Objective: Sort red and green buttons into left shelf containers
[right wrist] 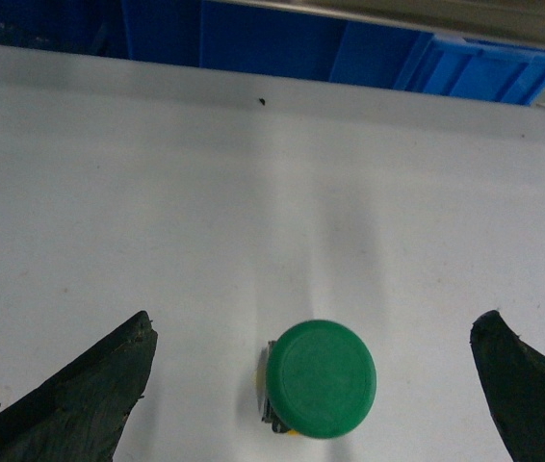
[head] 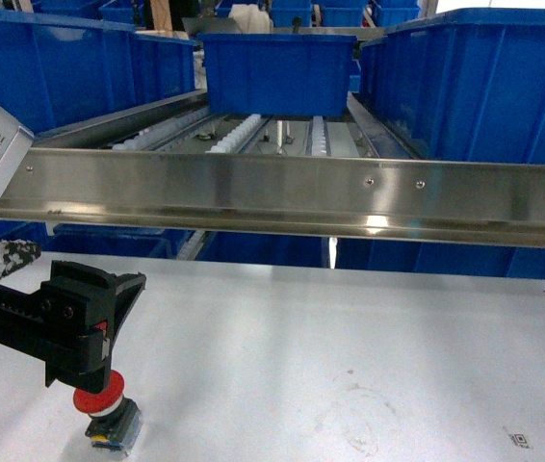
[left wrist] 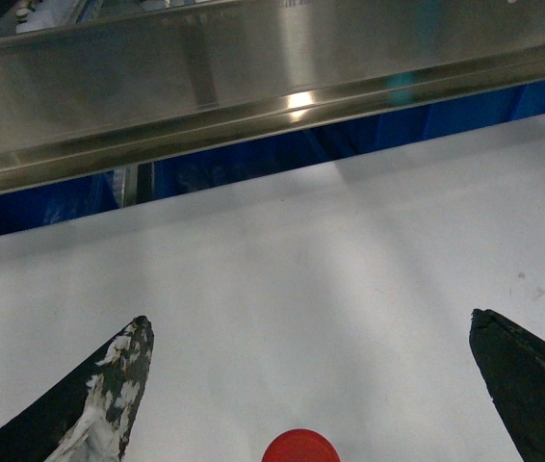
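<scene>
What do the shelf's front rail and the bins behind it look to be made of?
The front rail looks like brushed stainless steel or aluminium: silvery, streaked with bright reflections, with small screw heads along it. The blue bins look like moulded plastic: uniform saturated colour, smooth walls with a soft sheen and a thick rim.

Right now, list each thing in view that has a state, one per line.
Left gripper: jaws open, above the red button.
Right gripper: jaws open, above the green button.
Red button: upright on the table, ungrasped.
Green button: upright on the table, ungrasped.
</scene>
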